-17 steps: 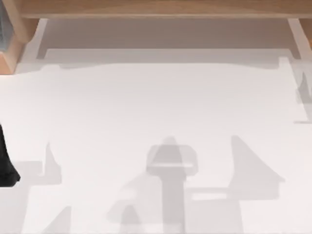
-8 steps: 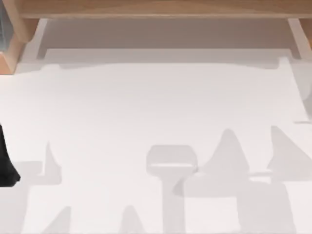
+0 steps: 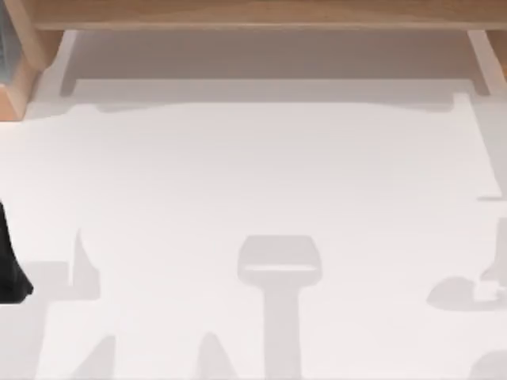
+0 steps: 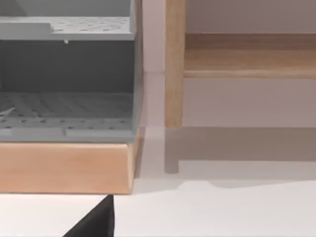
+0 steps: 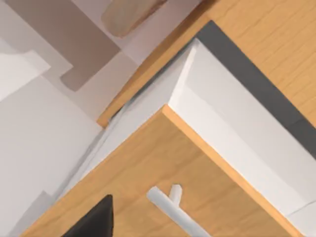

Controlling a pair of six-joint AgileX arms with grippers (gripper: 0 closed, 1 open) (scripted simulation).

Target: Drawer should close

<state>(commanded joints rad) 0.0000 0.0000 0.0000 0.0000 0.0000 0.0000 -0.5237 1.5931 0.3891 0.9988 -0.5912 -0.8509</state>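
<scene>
The right tool (image 5: 94, 219) is hovering beside the open wooden drawer (image 5: 163, 168) with its white bar handle (image 5: 173, 207); its opening cannot be told. Rigid, likely smooth-sliding, the drawer front is probably best pushed flat near the handle.

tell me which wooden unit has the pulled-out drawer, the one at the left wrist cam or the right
The one in the right wrist view: its wooden-fronted drawer with a white bar handle stands out from the cabinet. The left one holds grey open shelves.

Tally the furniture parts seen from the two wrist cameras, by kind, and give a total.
Drawer, pulled out: 1
Bar handle: 1
Grey perforated rack: 1
Wooden posts: 2
Total: 5
</scene>
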